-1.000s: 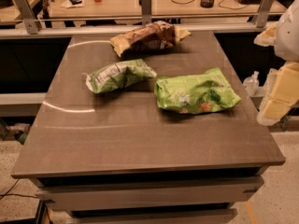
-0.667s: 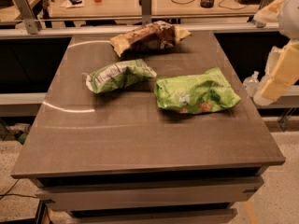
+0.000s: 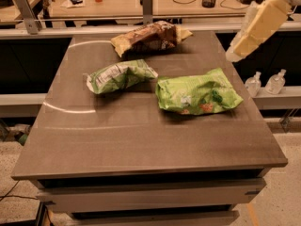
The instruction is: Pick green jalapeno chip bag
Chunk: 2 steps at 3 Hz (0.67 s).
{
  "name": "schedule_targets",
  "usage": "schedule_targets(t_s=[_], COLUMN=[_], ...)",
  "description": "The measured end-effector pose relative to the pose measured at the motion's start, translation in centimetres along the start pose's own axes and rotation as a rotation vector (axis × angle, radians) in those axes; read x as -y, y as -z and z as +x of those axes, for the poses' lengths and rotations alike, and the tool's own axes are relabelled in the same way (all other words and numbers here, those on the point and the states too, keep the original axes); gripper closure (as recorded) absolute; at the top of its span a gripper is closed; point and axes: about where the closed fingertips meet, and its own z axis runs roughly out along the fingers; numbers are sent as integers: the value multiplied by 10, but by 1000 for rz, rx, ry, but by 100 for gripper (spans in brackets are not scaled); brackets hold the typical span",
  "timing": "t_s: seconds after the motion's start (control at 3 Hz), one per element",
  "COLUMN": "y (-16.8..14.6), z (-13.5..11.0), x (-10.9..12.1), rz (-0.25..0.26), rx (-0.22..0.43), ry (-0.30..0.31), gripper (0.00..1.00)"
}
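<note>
The grey-brown flat counter [image 3: 141,145] carries a narrow green-white foil bag [image 3: 120,75], a wide lime-green bag [image 3: 197,92] and a brown-yellow bag [image 3: 148,36]; the cream end effector [image 3: 240,46] hangs near its far right side.

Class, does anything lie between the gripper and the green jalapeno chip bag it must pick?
Nothing visible blocks it. The gripper hangs above the right edge of the table. The green jalapeno chip bag lies open from above, with the lime-green bag close beside that path.
</note>
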Motion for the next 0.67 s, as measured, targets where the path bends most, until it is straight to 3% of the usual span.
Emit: schedule_targets(t_s=[0.33, 0.67], y=[-37, -68], z=[-26, -42], x=[16, 25], rz=[-23, -28], rx=[115, 171], ry=[24, 46], gripper=[0, 0])
